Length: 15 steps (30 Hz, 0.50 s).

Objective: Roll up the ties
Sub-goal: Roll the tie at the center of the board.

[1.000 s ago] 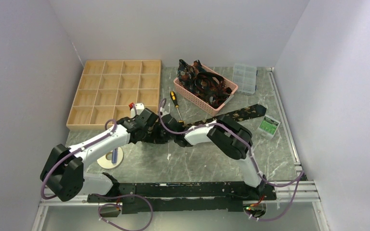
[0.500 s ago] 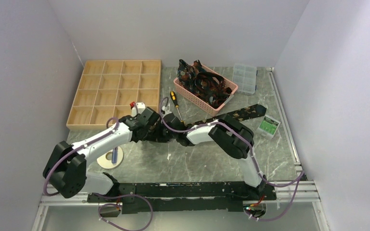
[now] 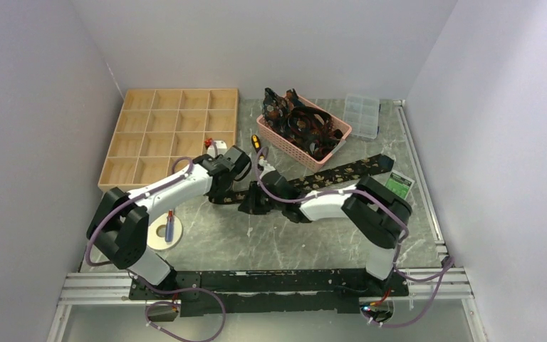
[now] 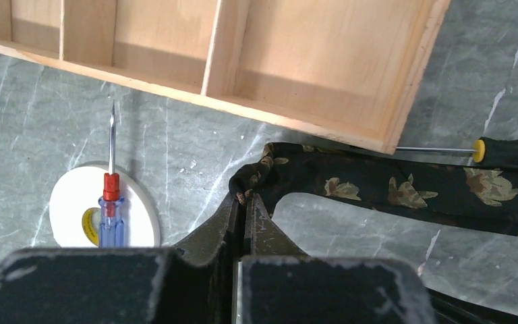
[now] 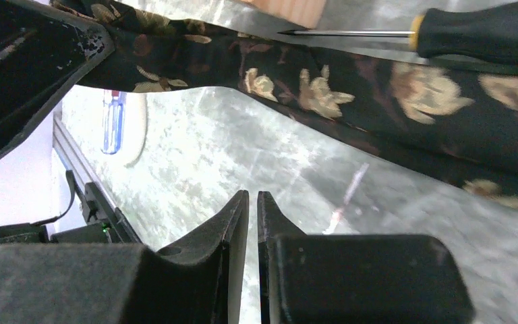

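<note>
One black tie (image 3: 342,171) with tan leaf prints lies stretched slantwise across the table, and its narrow end is bunched between the shut fingers of my left gripper (image 4: 246,194). That end sits just in front of the wooden tray (image 4: 324,101). My right gripper (image 5: 253,196) hovers over bare marble a little in front of the tie (image 5: 310,88). Its jaws are only a slit apart, with nothing between them. In the top view the left gripper (image 3: 217,196) and right gripper (image 3: 251,205) are close together. More ties (image 3: 303,121) are heaped in a pink basket (image 3: 278,135).
A yellow-and-black screwdriver (image 4: 506,150) lies beside the tie at the tray's corner. A blue-and-red screwdriver (image 4: 111,216) rests on a white tape roll (image 4: 67,216) at the left. A clear plastic box (image 3: 363,114) and a green packet (image 3: 399,187) sit at the right.
The left wrist has swung back toward the tray with the tie's end in its grip. The right arm has shifted right, its jaws have parted slightly, and more of the tie shows.
</note>
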Motion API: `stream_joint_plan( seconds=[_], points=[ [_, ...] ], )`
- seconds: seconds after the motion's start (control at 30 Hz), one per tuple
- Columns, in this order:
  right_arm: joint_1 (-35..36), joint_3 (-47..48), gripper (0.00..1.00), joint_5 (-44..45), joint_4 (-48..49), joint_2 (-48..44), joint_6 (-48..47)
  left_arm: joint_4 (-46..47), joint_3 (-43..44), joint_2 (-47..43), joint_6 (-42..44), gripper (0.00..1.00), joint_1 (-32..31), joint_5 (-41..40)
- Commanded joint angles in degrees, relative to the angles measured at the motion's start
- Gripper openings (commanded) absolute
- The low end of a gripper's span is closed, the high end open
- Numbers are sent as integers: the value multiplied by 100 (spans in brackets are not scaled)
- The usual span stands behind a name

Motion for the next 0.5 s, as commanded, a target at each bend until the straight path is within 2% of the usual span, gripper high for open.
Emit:
stream_joint_plan(
  seconds=[0.0, 0.27, 0.47],
  points=[
    [-180, -530, 15, 385, 40, -580, -301, -161, 290, 229, -56, 3, -167, -143],
    [-553, -1562, 16, 501, 210, -1152, -268, -163, 508, 693, -170, 3, -529, -84],
    [-654, -1821, 16, 536, 261, -1391, -287, -10, 751, 1027, 35, 3, -648, 93]
  ],
)
